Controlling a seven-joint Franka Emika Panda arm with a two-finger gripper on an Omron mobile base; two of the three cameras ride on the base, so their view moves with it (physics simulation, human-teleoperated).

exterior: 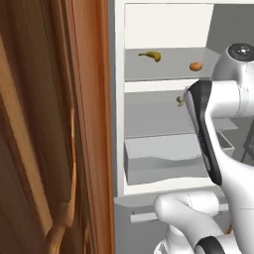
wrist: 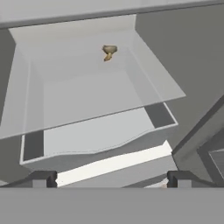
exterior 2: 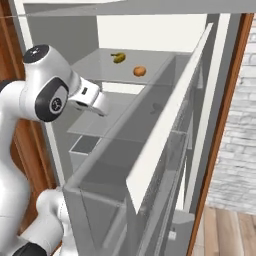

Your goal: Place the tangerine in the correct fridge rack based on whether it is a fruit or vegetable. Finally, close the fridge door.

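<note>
The tangerine rests on the topmost fridge rack, to the right of a curved yellow banana-like item. My gripper is open with nothing between its fingertips. It is level with the lower shelf and drawer, below the tangerine and apart from it. The fridge door stands open on the right, its boxy grey bins facing the cavity.
A small tan lumpy item lies at the back of the lower shelf. Beneath it is a grey drawer with a curved front. A brown wooden cabinet side stands close on the left.
</note>
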